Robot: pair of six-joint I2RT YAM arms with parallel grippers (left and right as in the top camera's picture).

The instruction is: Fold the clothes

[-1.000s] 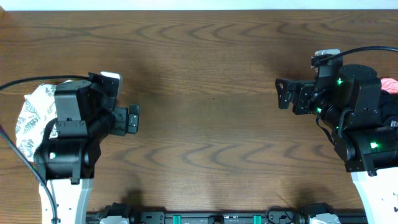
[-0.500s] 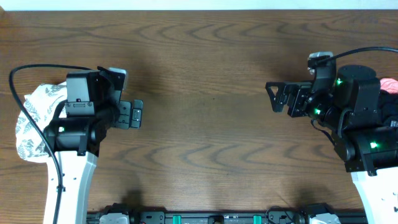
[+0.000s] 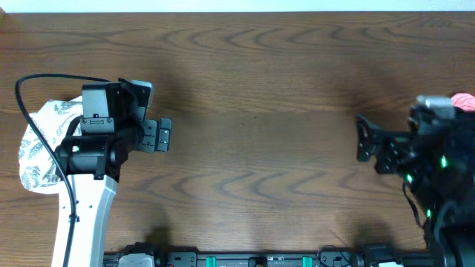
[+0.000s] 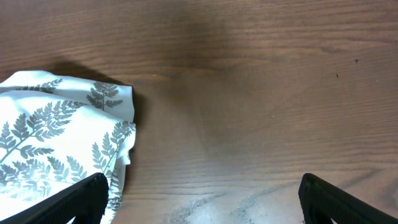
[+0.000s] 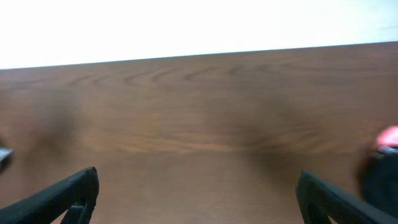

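Fern-print garment (image 3: 33, 152) sits bunched at the table's (image 3: 252, 74) left edge, half hidden by the left arm overhead; the wrist view bares its leafy corner. Left gripper (image 4: 199, 202): jaws wide, empty. Right gripper (image 5: 199, 193), blurred, wide and empty too, at the table's right edge near something pink (image 3: 464, 99).

Item: fern-print garment (image 4: 56, 143), white fabric with grey-green leaf pattern, bunched in soft folds, lying on the wooden table (image 4: 261, 93). One rounded corner of the garment points toward the upper middle; a shadow lies along its top edge.

Item: left gripper (image 4: 205, 202), higher than the garment, fingers (image 4: 68, 202) dark and spread wide apart. One tip overlaps the garment's lower edge, contact not discernible; the other sits well clear of the garment to its right, with wood grain between.
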